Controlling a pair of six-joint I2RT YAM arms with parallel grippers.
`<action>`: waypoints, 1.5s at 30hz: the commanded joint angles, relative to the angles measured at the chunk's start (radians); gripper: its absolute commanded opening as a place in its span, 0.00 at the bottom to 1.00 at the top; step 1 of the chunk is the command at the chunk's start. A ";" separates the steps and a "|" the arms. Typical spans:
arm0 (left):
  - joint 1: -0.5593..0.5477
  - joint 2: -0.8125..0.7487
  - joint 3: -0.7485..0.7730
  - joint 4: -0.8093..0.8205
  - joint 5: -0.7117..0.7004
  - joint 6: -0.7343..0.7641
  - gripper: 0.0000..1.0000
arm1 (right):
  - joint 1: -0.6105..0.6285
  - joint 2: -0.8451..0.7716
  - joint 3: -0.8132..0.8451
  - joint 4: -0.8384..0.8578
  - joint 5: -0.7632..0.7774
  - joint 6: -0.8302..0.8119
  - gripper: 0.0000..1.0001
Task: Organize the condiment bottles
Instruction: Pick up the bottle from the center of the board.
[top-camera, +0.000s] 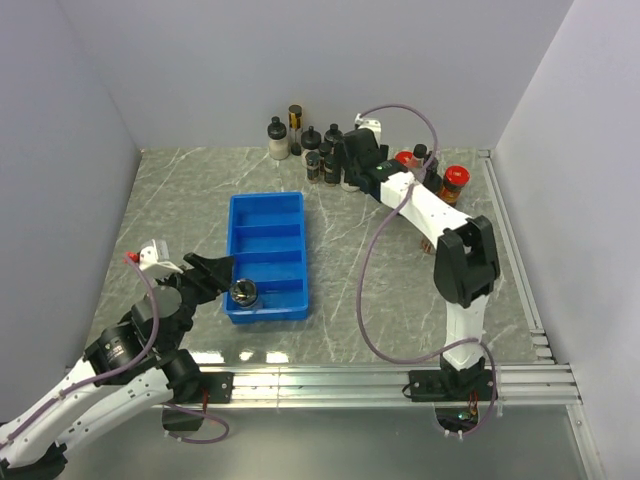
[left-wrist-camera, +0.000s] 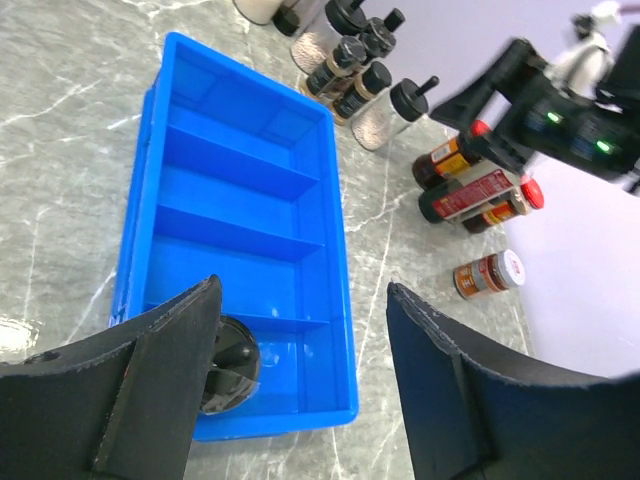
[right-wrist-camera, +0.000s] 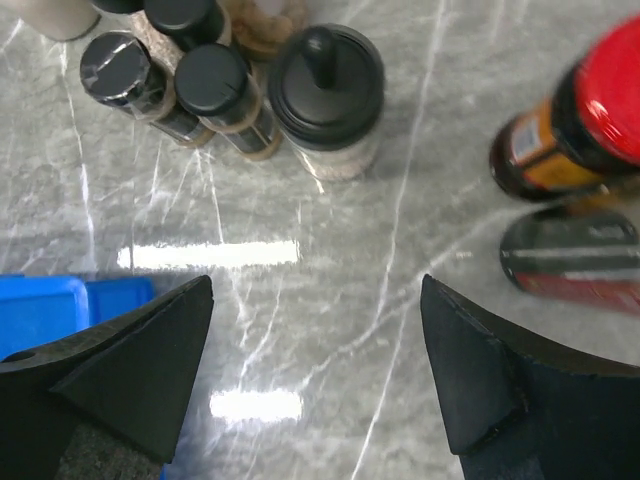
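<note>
A black-capped jar (top-camera: 245, 293) stands in the nearest compartment of the blue tray (top-camera: 266, 215). My left gripper (top-camera: 220, 275) is open just left of it. In the left wrist view the jar (left-wrist-camera: 232, 362) sits against my left finger, and the open gripper (left-wrist-camera: 300, 290) holds nothing. Several black-capped condiment bottles (top-camera: 312, 150) cluster at the back wall, with red-capped ones (top-camera: 455, 180) to the right. My right gripper (top-camera: 348, 172) is open over bare table (right-wrist-camera: 316, 290), just short of a knob-capped jar (right-wrist-camera: 325, 95). A red-capped bottle (right-wrist-camera: 600, 100) is on its right.
The tray's other three compartments (left-wrist-camera: 240, 190) hold nothing. A red-labelled bottle (right-wrist-camera: 575, 260) stands upright near my right finger. One small white-capped jar (left-wrist-camera: 488, 275) stands apart on the table. Grey walls close in the back and sides.
</note>
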 joint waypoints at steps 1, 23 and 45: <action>-0.001 -0.023 -0.013 0.025 0.038 0.022 0.73 | 0.007 0.048 0.112 0.084 -0.016 -0.077 0.92; -0.001 -0.051 -0.059 0.026 0.095 0.024 0.76 | -0.084 0.381 0.478 0.078 0.000 -0.021 0.93; -0.001 -0.044 -0.099 0.045 0.103 0.010 0.77 | -0.116 0.482 0.540 0.063 -0.005 0.048 0.89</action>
